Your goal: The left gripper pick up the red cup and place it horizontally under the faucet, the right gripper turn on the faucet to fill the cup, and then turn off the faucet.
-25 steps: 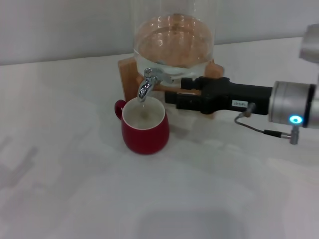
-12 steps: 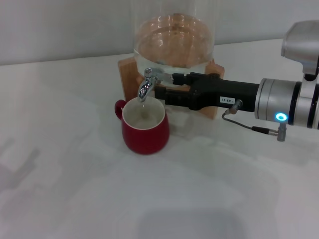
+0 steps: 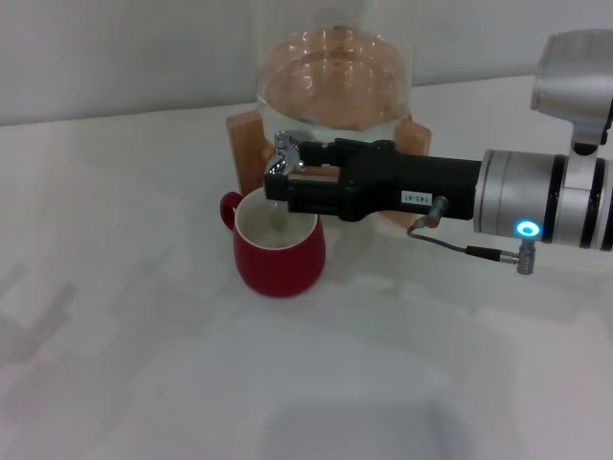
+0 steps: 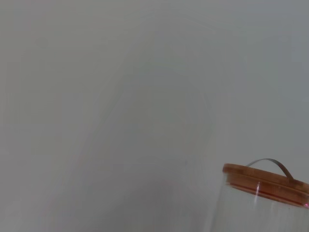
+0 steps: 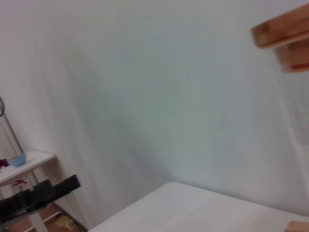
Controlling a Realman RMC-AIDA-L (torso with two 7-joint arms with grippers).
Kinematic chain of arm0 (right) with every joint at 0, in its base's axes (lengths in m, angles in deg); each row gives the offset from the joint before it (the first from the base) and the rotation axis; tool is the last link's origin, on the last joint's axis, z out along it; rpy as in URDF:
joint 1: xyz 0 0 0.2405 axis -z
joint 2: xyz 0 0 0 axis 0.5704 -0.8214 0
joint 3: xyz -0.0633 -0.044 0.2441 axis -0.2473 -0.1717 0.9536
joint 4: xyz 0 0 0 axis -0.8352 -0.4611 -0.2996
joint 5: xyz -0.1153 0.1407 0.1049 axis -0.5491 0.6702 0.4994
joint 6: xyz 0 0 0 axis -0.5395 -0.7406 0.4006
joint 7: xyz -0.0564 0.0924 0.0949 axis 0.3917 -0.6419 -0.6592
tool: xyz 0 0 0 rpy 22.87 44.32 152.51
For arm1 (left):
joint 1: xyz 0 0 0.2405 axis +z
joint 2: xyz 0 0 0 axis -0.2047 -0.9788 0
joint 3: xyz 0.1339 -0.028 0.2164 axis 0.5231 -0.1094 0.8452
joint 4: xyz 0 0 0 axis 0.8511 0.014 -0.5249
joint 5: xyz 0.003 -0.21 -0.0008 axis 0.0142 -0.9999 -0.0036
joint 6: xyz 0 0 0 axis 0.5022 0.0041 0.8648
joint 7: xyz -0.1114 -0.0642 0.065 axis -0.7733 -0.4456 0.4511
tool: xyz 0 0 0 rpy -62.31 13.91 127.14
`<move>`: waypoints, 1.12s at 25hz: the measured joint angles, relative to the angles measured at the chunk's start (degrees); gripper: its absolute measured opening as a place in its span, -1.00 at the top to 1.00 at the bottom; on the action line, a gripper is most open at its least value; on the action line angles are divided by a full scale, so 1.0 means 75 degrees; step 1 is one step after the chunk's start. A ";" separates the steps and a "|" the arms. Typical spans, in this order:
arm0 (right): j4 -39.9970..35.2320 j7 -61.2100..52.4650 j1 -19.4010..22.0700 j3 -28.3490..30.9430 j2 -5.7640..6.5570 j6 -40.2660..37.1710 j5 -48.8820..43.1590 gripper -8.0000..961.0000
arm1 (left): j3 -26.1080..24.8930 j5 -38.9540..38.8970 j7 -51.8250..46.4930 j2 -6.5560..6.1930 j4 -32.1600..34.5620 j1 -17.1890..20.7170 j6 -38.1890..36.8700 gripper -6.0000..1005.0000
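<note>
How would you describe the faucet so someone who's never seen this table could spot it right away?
Find the tall clear glass dispenser on its wooden stand at the back of the white table. At its base in front, directly above the round dark-red ceramic mug, sits the small shiny chrome faucet. It is the only bright metal part there, with the long black right hand reaching it.

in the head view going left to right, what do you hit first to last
red cup on the table, then the faucet with the right gripper reaching it, then the gripper's white label, then the silver wrist with its blue ring. The left gripper is not in this view.
</note>
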 joint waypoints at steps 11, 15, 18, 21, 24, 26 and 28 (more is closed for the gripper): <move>-0.0411 0.0001 0.0257 0.0045 0.0040 0.0176 0.0010 -0.59 | -0.0003 0.0001 -0.0008 0.0001 0.0000 0.0041 -0.0011 -0.75; -0.0773 0.0001 0.0616 0.0163 0.0041 0.0289 -0.0034 -0.59 | -0.0002 0.0001 0.0007 0.0001 0.0012 0.0053 0.0011 -0.75; -0.1014 0.0011 0.0945 0.0443 0.0032 0.0441 -0.0064 -0.59 | 0.0006 0.0103 0.0317 -0.0001 0.0106 0.0073 0.0279 -0.75; -0.1085 0.0057 0.1222 0.0776 0.0018 0.0640 -0.0061 -0.59 | -0.0004 0.0453 0.0957 0.0009 0.0426 0.0177 0.0955 -0.75; -0.1013 0.0069 0.1362 0.1003 0.0011 0.0763 -0.0033 -0.59 | 0.0033 0.0603 0.0972 0.0038 0.1066 0.0489 0.1359 -0.75; -0.0987 0.0070 0.1419 0.1054 0.0010 0.0794 -0.0034 -0.59 | 0.0045 0.0619 0.0683 0.0036 0.1379 0.0652 0.1582 -0.75; -0.0985 0.0071 0.1462 0.1070 0.0009 0.0801 -0.0043 -0.59 | -0.0019 0.0595 0.0362 0.0028 0.1602 0.0813 0.1931 -0.75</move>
